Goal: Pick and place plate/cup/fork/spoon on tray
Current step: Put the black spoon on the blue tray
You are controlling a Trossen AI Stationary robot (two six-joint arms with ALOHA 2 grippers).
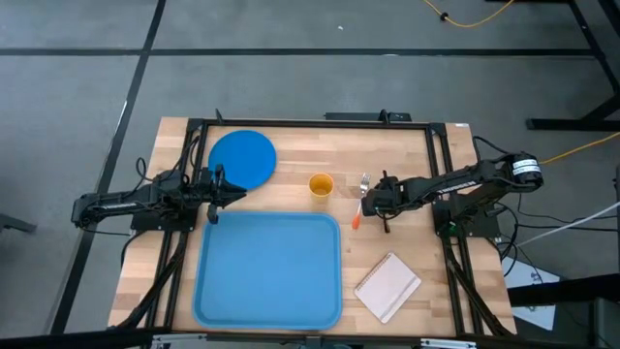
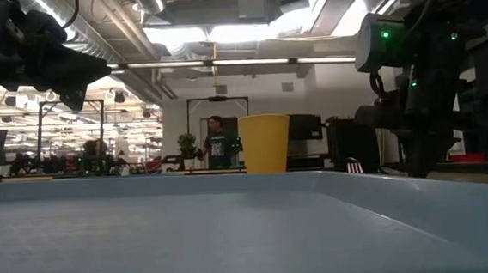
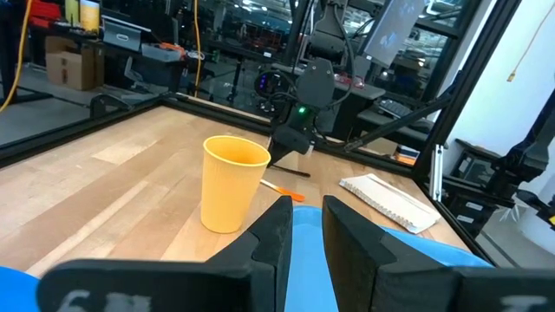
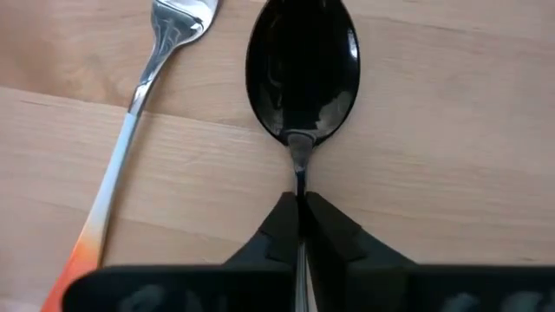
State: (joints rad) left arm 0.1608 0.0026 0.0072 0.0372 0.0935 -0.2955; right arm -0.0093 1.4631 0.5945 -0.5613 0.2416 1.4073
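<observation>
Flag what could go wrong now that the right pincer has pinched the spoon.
The right pincer holds the spoon only by its thin handle, so it may twist or slip on lifting. The fork lies right alongside and could get nudged. The cup stands near the path to the tray.

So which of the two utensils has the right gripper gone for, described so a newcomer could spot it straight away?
Start at the light-blue tray and go past its far right corner to the bare wood beyond the orange-yellow cup. Two slim utensils lie side by side there; the right gripper is shut on the spoon, the all-dark one with an oval bowl, unlike the fork with silver tines and an orange handle tip.
</observation>
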